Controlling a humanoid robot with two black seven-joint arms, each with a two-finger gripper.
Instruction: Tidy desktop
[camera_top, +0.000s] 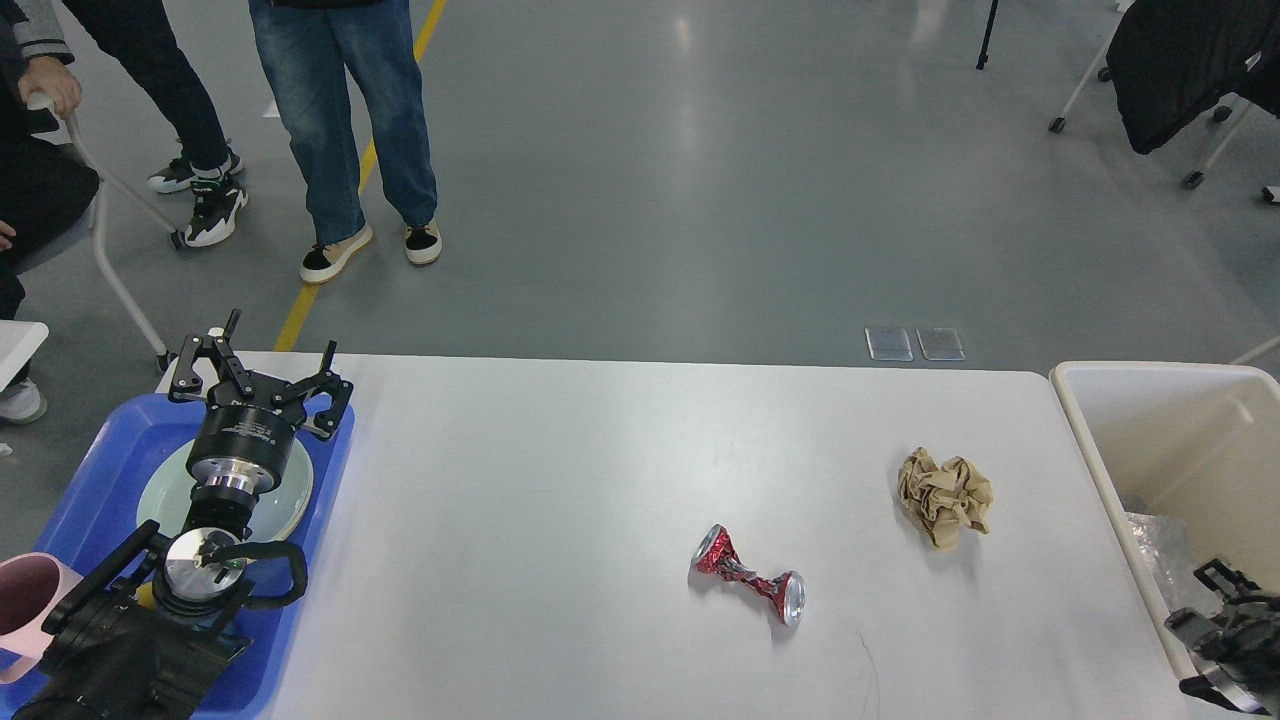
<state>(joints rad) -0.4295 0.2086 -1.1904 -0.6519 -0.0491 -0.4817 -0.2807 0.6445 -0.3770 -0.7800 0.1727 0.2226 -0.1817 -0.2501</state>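
The left tool (262, 378) hangs above the far end of the blue tray (95, 455) at the desk's left edge, its two black fingers spread wide with nothing between them. It touches nothing that can be seen; the pale green plate (290, 495) lies in the tray below and behind it, partly hidden by the arm's wrist. A pink mug (25, 600) sits at the tray's near left corner, cut off by the frame edge.

The right tool (1222, 640) shows only at the bottom right corner, small and dark, inside the cream-white bin (1100, 470) that stands against the desk's right end. Its fingers cannot be told apart, so I cannot tell how far it is spread or whether it holds anything. Just beside it in the bin lies a piece of crumpled clear plastic (1155, 550), mostly low in the bin; whether the tool touches it is unclear.

The desk (560, 500), white with rounded corners, fills the lower middle of the view between tray and bin. On it lie a crushed red can (750, 580), pinched at its middle with both silver ends showing, and a crumpled ball of brown paper (943, 495) to the can's right and farther back, nearer the bin. The two are apart from each other and from both tools.
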